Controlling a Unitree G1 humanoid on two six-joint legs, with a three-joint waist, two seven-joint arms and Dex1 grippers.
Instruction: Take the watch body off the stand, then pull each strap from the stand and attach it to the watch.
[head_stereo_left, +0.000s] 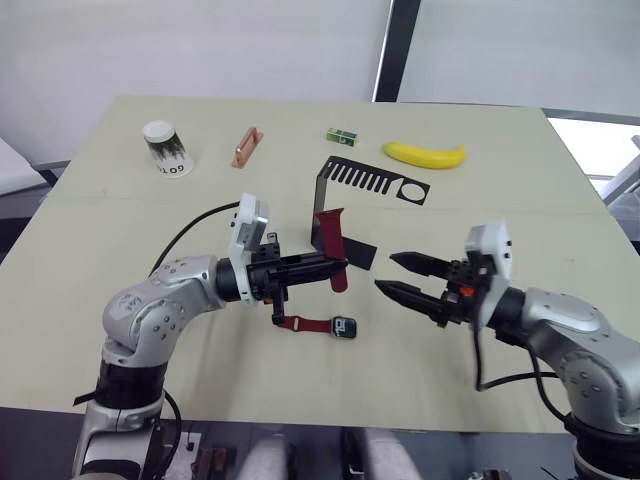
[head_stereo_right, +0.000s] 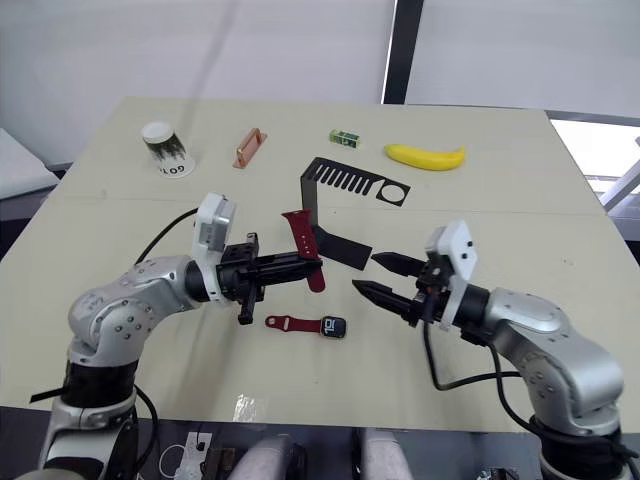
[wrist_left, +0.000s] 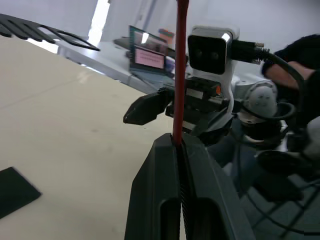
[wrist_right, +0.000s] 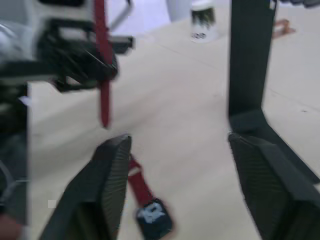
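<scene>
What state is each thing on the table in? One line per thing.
Watch: flat on table, one strap attached.
Loose strap: pinched in left gripper, upright.
Right gripper: open, empty.
Stand: upright, bare.
Cup: upside down.
Banana: unpeeled.

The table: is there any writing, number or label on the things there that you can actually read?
"GOTO", upside down, on the paper cup; I am not sure of every letter.
Watch body: bright digits on the lit screen, too small to read.
Small green box: a label, too small to read.
Screen behind the table in the left wrist view: pink window, blurred.
Nothing else carries text.
</scene>
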